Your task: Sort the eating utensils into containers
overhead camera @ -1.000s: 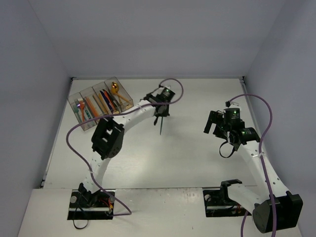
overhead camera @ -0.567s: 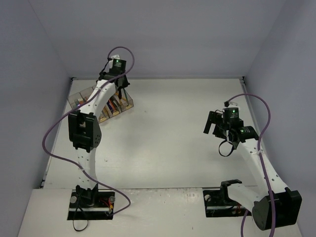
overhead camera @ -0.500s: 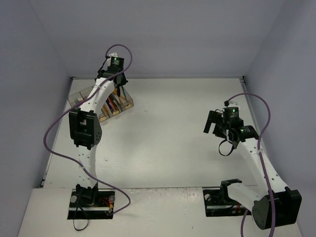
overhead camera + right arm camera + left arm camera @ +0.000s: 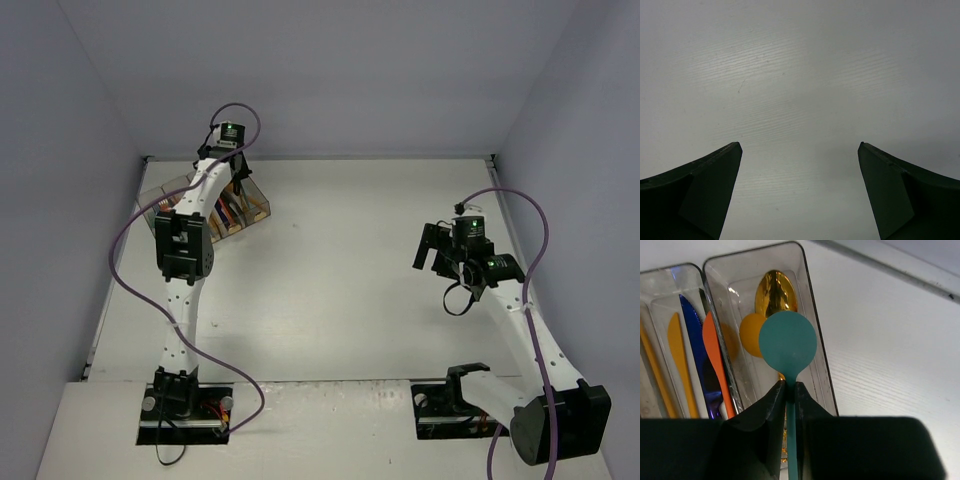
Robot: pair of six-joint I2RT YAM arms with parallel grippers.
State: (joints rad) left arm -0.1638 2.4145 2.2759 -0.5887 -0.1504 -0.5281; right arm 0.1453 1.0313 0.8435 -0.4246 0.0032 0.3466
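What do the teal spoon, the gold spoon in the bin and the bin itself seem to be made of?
The teal spoon is probably plastic with a matte finish: flat, even colour, no glints. The gold spoon is likely polished metal or a metallic coating: mirror-like bright reflections. The bin looks like clear smoky plastic, glossy: its contents show through the walls, with highlights along the rim.

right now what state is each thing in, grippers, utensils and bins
left gripper: shut on the teal spoon's handle
teal spoon: held, bowl over the end bin, not released
right gripper: open, empty, over bare table
end bin: holds a gold spoon and an orange spoon
next bin: holds an orange knife and a blue knife
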